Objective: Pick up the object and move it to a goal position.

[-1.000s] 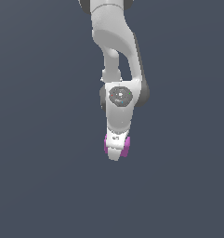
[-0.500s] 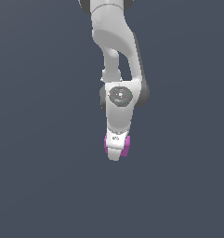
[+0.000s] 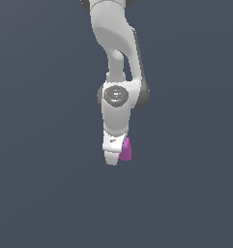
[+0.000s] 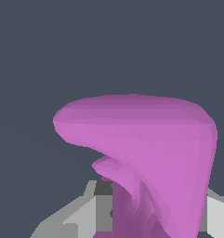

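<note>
The object (image 3: pixel 126 150) is a small magenta-purple piece. In the exterior view it pokes out from the lower end of my white gripper (image 3: pixel 114 156), on that view's right side. The wrist view shows the object (image 4: pixel 146 139) filling most of the picture, a curved notch in one side, its lower part wedged between my grey fingers (image 4: pixel 81 214). My gripper is shut on the object and holds it off the dark surface. The fingertips are hidden behind the hand in the exterior view.
A plain dark grey-blue ground (image 3: pixel 40 193) surrounds the arm on every side. The arm's white links (image 3: pixel 115 43) come down from the top of the exterior view.
The hand has turned and shifted slightly toward the exterior view's left. The object showed on both sides of the gripper tip before; it shows only on the right side now.
</note>
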Robot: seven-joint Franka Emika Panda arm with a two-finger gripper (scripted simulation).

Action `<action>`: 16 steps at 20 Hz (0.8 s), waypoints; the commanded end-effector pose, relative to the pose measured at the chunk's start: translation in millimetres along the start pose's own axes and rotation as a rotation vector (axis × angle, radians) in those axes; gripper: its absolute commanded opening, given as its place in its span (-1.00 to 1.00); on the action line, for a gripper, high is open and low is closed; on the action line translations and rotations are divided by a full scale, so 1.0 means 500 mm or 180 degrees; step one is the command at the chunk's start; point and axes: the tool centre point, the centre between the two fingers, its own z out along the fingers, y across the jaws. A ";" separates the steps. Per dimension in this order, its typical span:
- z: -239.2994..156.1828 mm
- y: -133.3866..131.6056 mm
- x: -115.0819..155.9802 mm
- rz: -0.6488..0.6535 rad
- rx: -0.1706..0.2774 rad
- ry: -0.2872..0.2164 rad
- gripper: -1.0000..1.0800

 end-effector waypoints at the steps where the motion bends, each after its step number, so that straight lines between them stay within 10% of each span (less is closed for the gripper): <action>1: 0.016 -0.011 -0.055 0.0029 0.0048 -0.0016 -1.00; 16: 0.014 -0.033 -0.405 0.0030 0.0049 -0.0017 -1.00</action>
